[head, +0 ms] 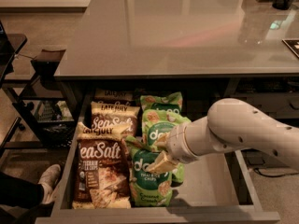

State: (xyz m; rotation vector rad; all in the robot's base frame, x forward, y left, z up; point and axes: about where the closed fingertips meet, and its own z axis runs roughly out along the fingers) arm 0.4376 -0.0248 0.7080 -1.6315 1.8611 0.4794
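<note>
Open drawer [208, 186], tool [161, 163] on front green chip bag [148, 185], white-lettered, crinkled, grip cannot be told.

The claw [161, 163] hung low over the green chip bags [150, 186] filling the middle of the open grey metal drawer [212, 185]. Brown sea-salt chip bags [99, 169] packed its left side, touching the green ones. The right side lay bare to the wall, though the thick white arm [243, 129] crossed above it. The glossy grey tabletop [177, 31] overhung the back edge.
</note>
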